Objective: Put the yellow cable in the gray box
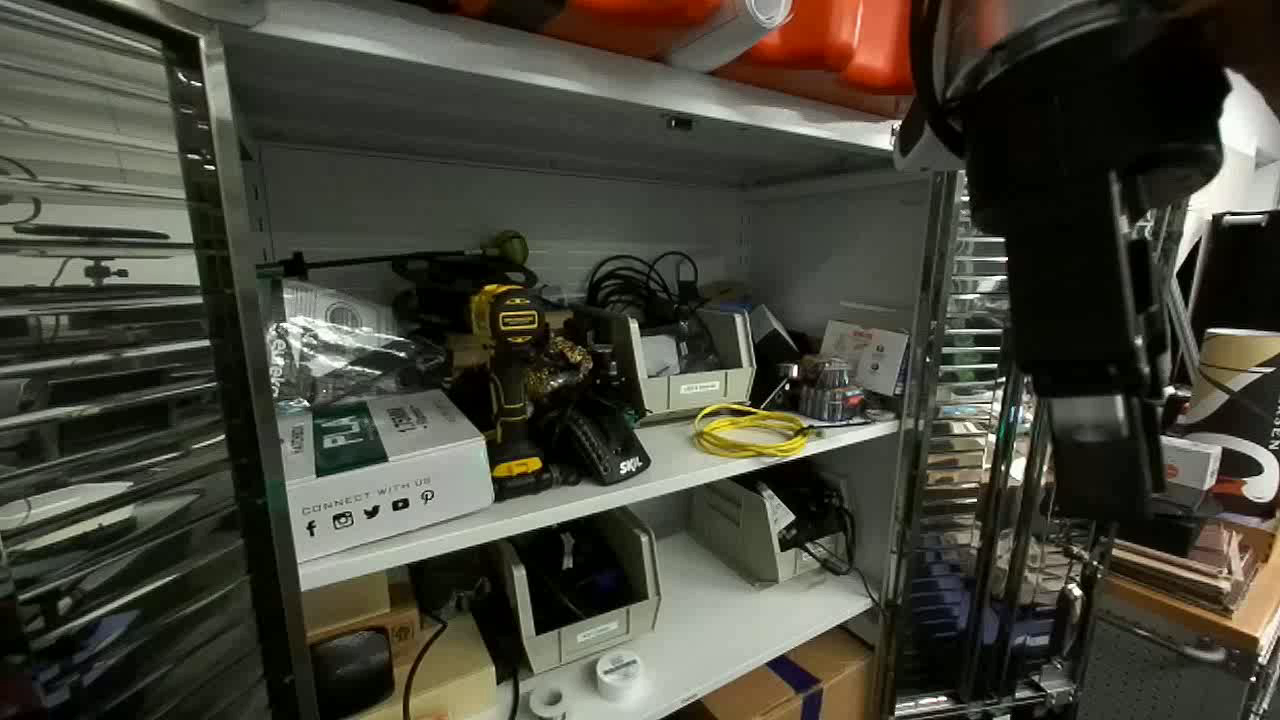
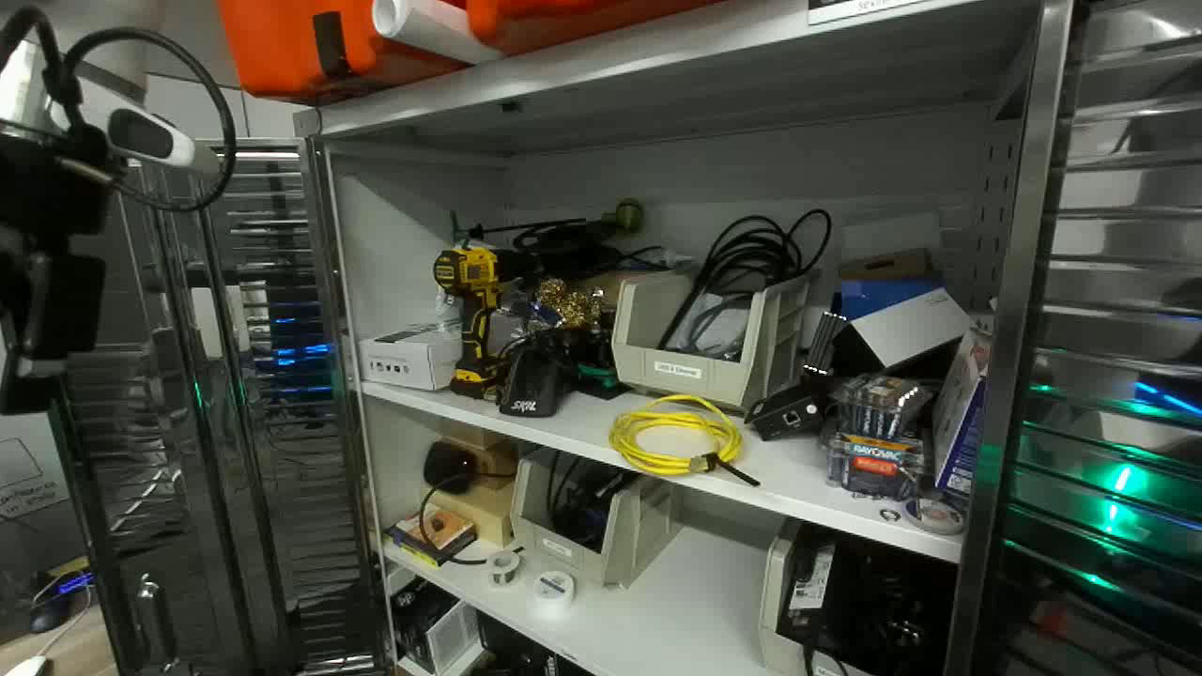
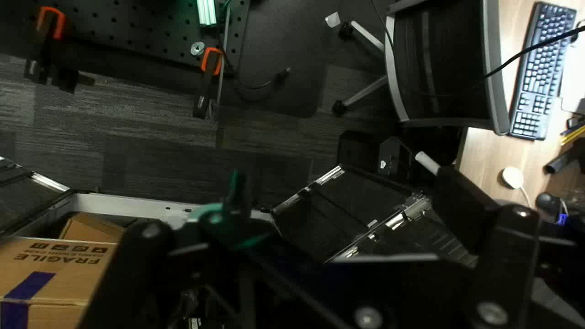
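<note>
The yellow cable [image 1: 752, 432] lies in a flat loose coil at the front edge of the middle shelf; it also shows in an exterior view [image 2: 671, 437]. Just behind it, on the same shelf, stands a gray box [image 1: 697, 393], an open-front bin with a white label; it also shows in an exterior view [image 2: 685, 368]. Black cables rise out of it. My gripper [image 1: 1105, 460] hangs in front of the cabinet, off to one side, well apart from cable and box. In the wrist view the gripper [image 3: 336, 178] has its fingers spread with nothing between them. The cable is out of the wrist view.
More gray bins [image 1: 590, 640] stand on the shelf below. A yellow-black drill [image 1: 512, 390] and a white carton [image 1: 385, 470] share the cable's shelf. Battery packs [image 2: 873, 451] sit beside the coil. Metal cabinet doors [image 2: 1108, 376] flank the shelves. Orange cases [image 2: 282, 47] lie above.
</note>
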Robot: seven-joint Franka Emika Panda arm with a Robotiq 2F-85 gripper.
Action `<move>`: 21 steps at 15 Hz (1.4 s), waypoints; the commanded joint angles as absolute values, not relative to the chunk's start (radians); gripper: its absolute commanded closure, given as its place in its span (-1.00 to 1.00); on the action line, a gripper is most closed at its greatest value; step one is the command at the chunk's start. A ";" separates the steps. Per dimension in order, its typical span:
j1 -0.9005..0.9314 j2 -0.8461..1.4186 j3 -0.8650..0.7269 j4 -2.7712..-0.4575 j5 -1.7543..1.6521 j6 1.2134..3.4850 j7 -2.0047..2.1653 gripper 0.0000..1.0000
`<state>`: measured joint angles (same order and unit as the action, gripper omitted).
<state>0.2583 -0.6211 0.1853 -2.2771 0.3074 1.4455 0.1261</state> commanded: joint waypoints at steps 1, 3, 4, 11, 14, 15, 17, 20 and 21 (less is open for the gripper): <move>0.232 -0.623 0.203 -2.271 0.316 1.440 0.115 -1.00; 0.232 -0.626 0.203 -2.265 0.316 1.440 0.115 -1.00; 0.232 -0.627 0.203 -2.265 0.316 1.440 0.115 -1.00; 0.229 -0.593 0.183 -2.244 0.280 1.411 0.045 -1.00; 0.221 -0.553 0.153 -2.224 0.205 1.388 -0.072 -1.00; 0.223 -0.535 0.138 -2.216 0.172 1.371 -0.130 -1.00; 0.228 -0.505 0.109 -2.212 0.095 1.351 -0.260 -1.00; 0.231 -0.471 0.073 -2.224 -0.040 1.370 -0.437 -1.00; 0.232 -0.470 0.063 -2.236 -0.091 1.406 -0.494 -1.00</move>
<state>0.2282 -0.5052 0.0861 -2.2583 0.0142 1.3879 -0.3476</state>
